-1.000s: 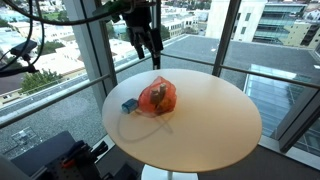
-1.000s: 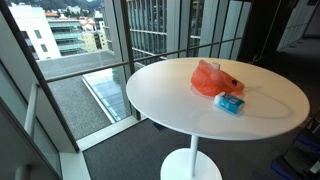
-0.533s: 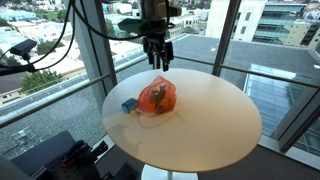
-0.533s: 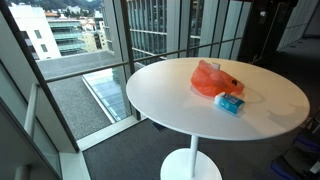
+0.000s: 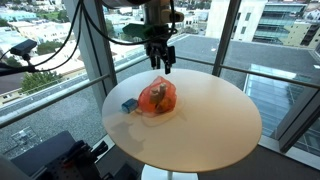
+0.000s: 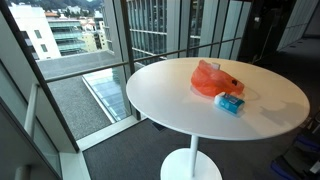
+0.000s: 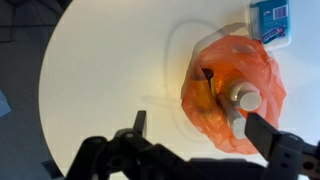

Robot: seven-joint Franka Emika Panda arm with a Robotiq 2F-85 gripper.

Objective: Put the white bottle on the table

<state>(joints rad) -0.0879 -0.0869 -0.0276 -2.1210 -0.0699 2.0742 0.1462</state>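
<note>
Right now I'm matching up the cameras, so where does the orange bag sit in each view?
Exterior view: orange bag lies left of centre on the table.
Exterior view: orange bag lies just behind the middle of the table.
Wrist view: orange bag is right of centre.
Shared landmark: the blue box beside the bag.

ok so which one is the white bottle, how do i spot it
Start at the round white table; a crumpled orange bag lies on it. The white bottle sits inside that bag, its round cap showing, unlike the blue box beside the bag.
</note>
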